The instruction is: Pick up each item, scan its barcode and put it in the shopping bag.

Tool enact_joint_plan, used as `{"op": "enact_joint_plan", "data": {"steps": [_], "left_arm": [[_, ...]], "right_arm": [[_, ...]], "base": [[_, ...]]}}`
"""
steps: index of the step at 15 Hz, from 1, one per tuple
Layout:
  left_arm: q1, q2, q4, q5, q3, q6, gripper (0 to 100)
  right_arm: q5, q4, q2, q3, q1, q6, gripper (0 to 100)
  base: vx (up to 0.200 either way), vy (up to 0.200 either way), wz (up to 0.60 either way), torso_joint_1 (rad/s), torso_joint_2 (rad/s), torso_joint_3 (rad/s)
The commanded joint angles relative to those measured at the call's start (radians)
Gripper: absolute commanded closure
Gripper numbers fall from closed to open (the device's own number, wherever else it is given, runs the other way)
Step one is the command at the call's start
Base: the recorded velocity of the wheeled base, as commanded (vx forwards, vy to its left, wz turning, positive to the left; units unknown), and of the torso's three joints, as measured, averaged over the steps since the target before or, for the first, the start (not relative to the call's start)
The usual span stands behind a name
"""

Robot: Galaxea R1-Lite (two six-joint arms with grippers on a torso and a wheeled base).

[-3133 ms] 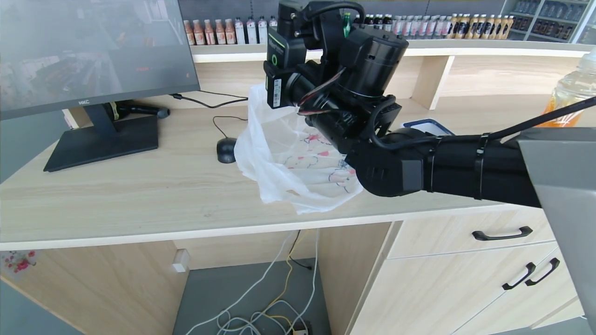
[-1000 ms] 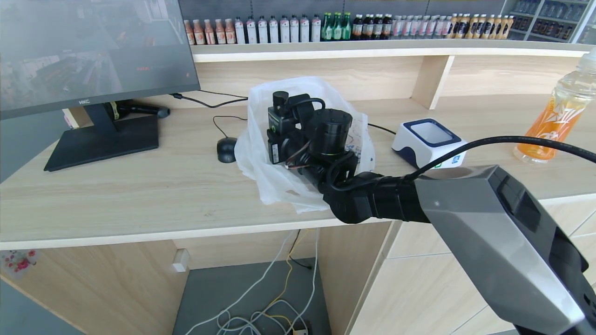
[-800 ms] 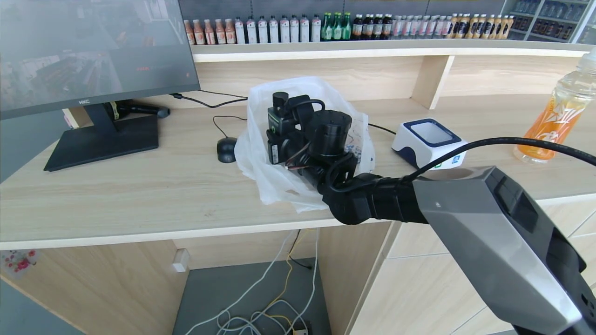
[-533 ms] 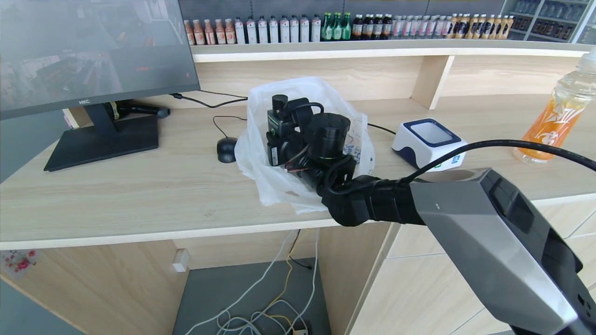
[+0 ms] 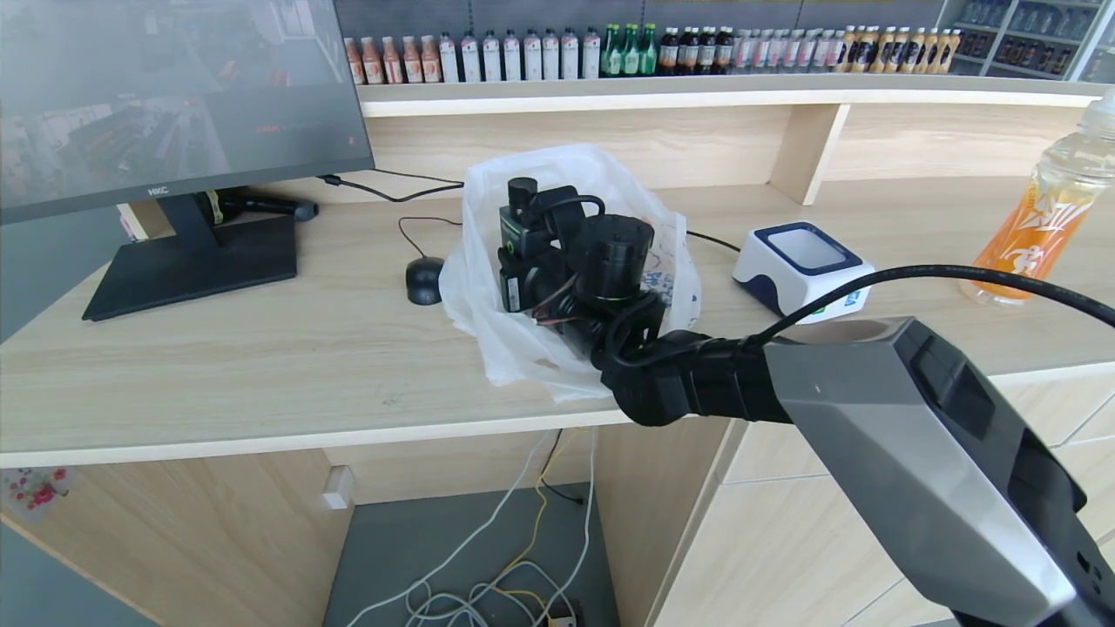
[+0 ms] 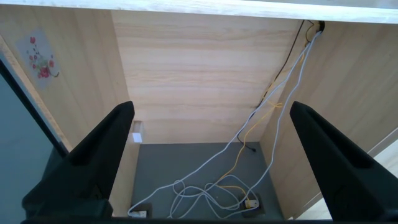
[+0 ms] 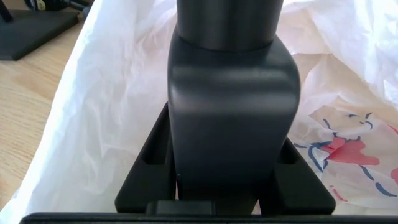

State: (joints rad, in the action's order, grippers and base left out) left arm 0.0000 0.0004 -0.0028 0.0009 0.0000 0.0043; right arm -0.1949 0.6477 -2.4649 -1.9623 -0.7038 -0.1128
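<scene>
A white plastic shopping bag [image 5: 523, 348] with a coloured print stands open on the wooden counter [image 5: 261, 348]. My right arm's wrist [image 5: 610, 252] is down inside the bag's mouth. In the right wrist view my right gripper [image 7: 231, 158] is shut on a dark grey bottle [image 7: 233, 106] with rounded shoulders, held upright within the bag [image 7: 106, 124]. A white and blue barcode scanner [image 5: 801, 261] sits just right of the bag. An orange drink bottle [image 5: 1037, 226] stands at the far right. My left gripper [image 6: 211, 162] is held open in front of the space under the counter, with nothing between its fingers.
A monitor [image 5: 165, 87] on a black stand fills the counter's left, with a black mouse [image 5: 423, 280] between it and the bag. A raised shelf [image 5: 697, 87] runs along the back. Loose cables [image 6: 211, 193] lie on the floor under the counter.
My right arm came down from high above the bag into its mouth. Over the last second it has only crept slightly toward the counter's front edge.
</scene>
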Motion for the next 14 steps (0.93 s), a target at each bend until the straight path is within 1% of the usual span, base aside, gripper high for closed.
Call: {"op": "enact_joint_plan", "data": {"steps": [1,11,12,14], "left_arm": [[0.0,0.0,0.0,-0.001,0.0,0.0,0],[0.0,0.0,0.0,0.001,0.0,0.0,0],[0.0,0.0,0.0,0.001,0.0,0.0,0],[0.0,0.0,0.0,0.001,0.0,0.0,0]], "right_arm": [[0.0,-0.003,-0.012,0.0,0.0,-0.001,100],[0.0,0.006,-0.017,-0.006,0.0,0.001,100],[0.002,0.013,-0.017,-0.006,0.001,0.001,0],[0.006,0.026,-0.017,-0.006,0.0,-0.001,0]], "base": [[0.0,0.0,0.0,0.0,0.0,0.0],[0.0,0.0,0.0,0.0,0.0,0.0],[0.0,0.0,0.0,0.0,0.0,0.0],[0.0,0.0,0.0,0.0,0.0,0.0]]}}
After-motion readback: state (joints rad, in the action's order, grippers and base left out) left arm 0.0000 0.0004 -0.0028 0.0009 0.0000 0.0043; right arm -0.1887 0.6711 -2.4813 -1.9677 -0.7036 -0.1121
